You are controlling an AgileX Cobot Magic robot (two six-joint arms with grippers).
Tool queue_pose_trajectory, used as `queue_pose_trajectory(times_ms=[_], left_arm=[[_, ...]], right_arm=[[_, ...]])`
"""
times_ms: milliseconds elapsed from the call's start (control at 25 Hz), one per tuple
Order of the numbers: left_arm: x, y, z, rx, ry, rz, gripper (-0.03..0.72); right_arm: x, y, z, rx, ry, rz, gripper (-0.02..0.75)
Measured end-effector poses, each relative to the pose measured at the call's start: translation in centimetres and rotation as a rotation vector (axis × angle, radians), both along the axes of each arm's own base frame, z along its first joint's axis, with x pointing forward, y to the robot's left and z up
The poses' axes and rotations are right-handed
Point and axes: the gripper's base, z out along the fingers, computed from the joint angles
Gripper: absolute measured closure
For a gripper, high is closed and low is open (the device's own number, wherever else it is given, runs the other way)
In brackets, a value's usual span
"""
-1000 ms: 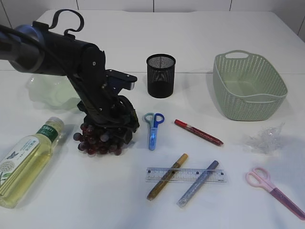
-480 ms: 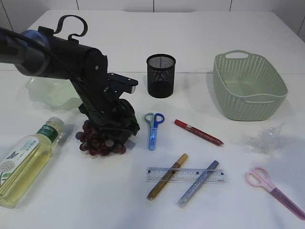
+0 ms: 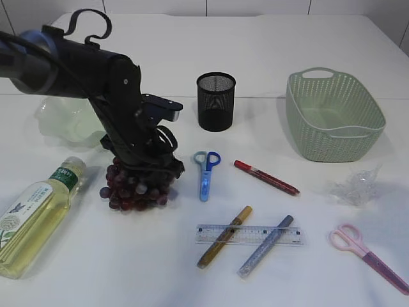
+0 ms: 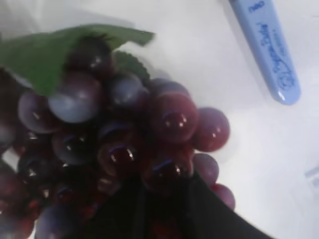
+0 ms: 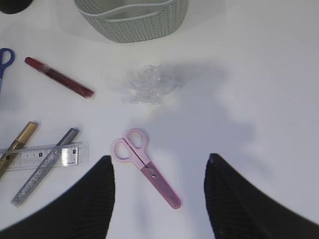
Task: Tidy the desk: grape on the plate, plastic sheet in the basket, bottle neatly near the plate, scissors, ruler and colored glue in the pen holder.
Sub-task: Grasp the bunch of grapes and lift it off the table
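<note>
The left gripper [image 3: 152, 167] is clamped onto the grape bunch [image 3: 135, 187], which sits low over the table between the oil bottle [image 3: 35, 214] and the blue scissors [image 3: 205, 173], short of the pale green plate [image 3: 64, 120]. The right gripper [image 5: 158, 186] hangs above the pink scissors [image 5: 144, 166], its jaws spread wide and holding nothing.

Exterior view slants down at the tabletop [image 3: 268, 38]; wrist views look past each end effector, sharing its scissors and glue.
</note>
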Motion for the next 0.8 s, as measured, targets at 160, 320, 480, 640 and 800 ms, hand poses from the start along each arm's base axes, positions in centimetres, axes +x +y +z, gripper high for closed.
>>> queue_pose_trajectory(times_ms=[160,320,480,640,800], left_arm=[[-0.3,0.2,2.6,-0.025,-0.039,0.0,0.602],[-0.7,0.4,6.0,-0.065,-0.107,0.0,0.604],[-1.3,0.8,9.3,-0.107,-0.178,0.0,0.607],[-2.2,1.3,13.6,-0.178,-0.303,0.001,0.61],[-2.8,2.5,17.4,-0.231,-0.436,0.014,0.61]], right_arm=[[0.0,0.0,0.0,0.0,-0.002,0.0,0.283],[0.0,0.0,0.0,0.0,-0.002,0.0,0.283],[0.0,0.0,0.0,-0.002,-0.002,0.0,0.283],[0.0,0.0,0.0,-0.005,-0.002,0.001,0.283],[0.0,-0.1,0.0,-0.009,-0.002,0.002,0.283]])
